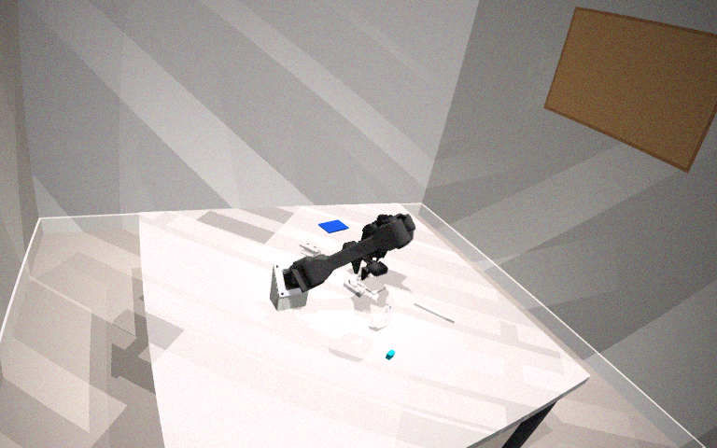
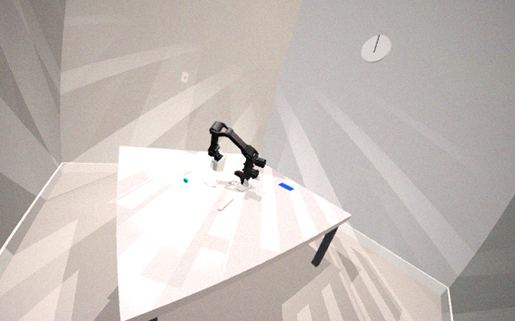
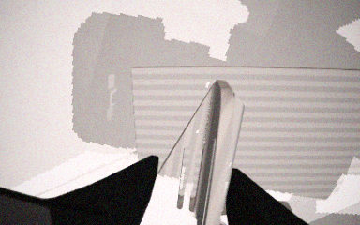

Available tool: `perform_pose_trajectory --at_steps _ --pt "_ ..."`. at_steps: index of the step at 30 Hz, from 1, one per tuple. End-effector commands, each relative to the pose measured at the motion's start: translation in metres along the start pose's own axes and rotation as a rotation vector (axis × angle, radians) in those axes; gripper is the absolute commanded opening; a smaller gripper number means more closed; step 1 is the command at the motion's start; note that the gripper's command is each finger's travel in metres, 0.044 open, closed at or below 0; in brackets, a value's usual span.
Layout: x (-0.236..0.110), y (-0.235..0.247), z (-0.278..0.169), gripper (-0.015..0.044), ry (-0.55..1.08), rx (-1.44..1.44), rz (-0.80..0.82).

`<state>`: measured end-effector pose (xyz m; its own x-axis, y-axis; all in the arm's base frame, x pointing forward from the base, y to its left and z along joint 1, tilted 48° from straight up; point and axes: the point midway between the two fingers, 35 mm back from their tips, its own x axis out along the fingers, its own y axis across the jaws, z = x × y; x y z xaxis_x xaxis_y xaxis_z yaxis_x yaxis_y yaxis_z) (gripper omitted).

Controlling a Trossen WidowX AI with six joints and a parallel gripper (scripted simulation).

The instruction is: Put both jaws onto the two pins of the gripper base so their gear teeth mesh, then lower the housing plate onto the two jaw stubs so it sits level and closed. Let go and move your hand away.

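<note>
My gripper (image 1: 360,273) (image 2: 243,181) (image 3: 192,170) is shut on a pale, tapered, slotted part that looks like a jaw (image 3: 219,145). It is low over the table, fingers pointing down. In the wrist view a pale ribbed plate (image 3: 286,141) lies below the held part; I cannot tell which part it is. A white piece (image 1: 353,286), perhaps the gripper base, sits just under the fingers in the top view. Another white piece (image 1: 379,320) (image 2: 211,182) stands nearer that camera. A flat white part (image 1: 310,246) lies behind the arm. Pins and gear teeth are too small or washed out to tell.
A blue square (image 1: 333,226) (image 2: 286,187) lies toward the back in the top view. A thin grey rod (image 1: 433,313) (image 2: 225,204) and a small cyan block (image 1: 389,354) (image 2: 185,179) lie on the table (image 1: 253,380) (image 2: 170,272). The arm's pale pedestal (image 1: 289,301) (image 2: 218,164) stands beside the work.
</note>
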<state>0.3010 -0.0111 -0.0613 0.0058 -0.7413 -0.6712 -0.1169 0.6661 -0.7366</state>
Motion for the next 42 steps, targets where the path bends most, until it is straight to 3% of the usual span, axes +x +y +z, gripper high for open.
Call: perform_pose_trajectory --at_steps 1,2,6,20,28,32,40,42 --pt "0.0 0.0 0.0 0.0134 -0.002 -0.004 -0.003" --pt "0.0 0.0 0.0 0.0134 -0.002 -0.004 -0.003" --pt "0.0 0.0 0.0 0.0224 0.0 0.0 0.0" --pt "-0.002 0.0 0.0 0.0224 0.0 0.0 0.0" --pt "-0.068 0.0 -0.001 0.0224 -0.001 -0.004 0.0" --pt "-0.065 0.002 0.0 0.0224 -0.008 -0.013 -0.003" --pt "-0.065 0.002 0.0 0.0014 -0.008 -0.013 -0.003" --pt "-0.065 0.002 0.0 0.0 -0.008 -0.013 -0.003"
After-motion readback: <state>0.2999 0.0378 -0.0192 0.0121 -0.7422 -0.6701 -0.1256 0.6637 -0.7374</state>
